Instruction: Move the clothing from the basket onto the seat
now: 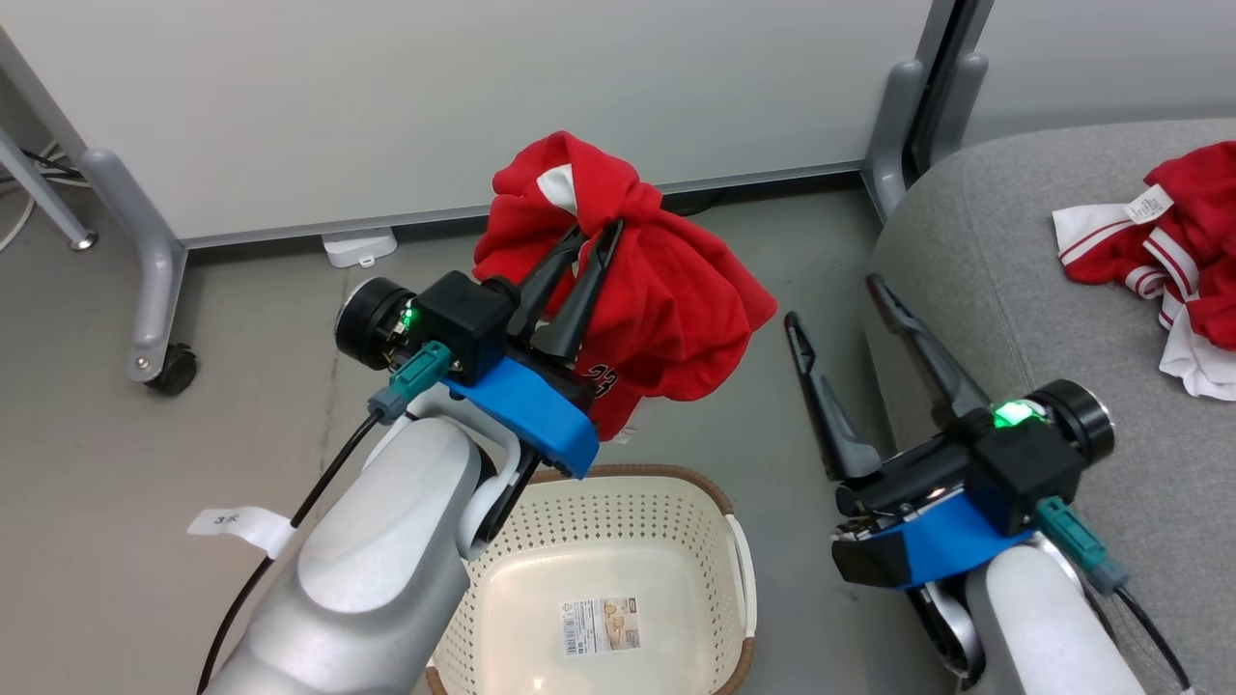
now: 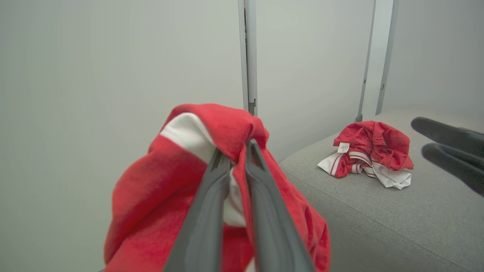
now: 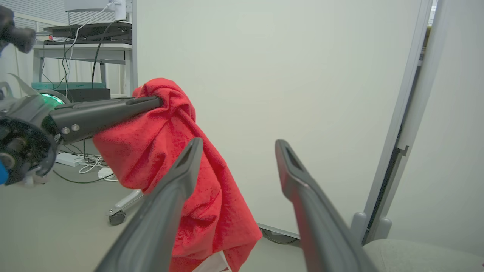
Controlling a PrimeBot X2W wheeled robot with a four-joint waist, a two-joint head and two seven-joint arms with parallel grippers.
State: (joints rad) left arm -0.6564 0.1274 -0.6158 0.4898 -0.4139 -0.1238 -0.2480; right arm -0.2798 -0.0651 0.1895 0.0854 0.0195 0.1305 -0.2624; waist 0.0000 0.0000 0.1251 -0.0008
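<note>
The left gripper (image 1: 599, 232) is pinched narrow on a bunched fold of the red jersey (image 1: 676, 309), which hangs in the air off the sofa's (image 1: 966, 251) left side. The emptied laundry basket (image 1: 715, 502) stands on the floor on that same side of the sofa. To finish well, I would carry the jersey high enough that its drooping hem clears the sofa's rounded edge. Then bring it well over the cushion, near the other red garment (image 1: 1188, 241) lying on the sofa. Release only once cloth rests on upholstery. The right gripper (image 1: 832, 301), spread wide and holding nothing, sits between jersey and sofa, so it should stay clear of that path. Readable writing is scarce: a black "23" (image 1: 603, 378) shows on the jersey. The basket's barcode label (image 1: 601, 625) and the sofa garment's care tag (image 1: 1149, 205) are too small to read.
</note>
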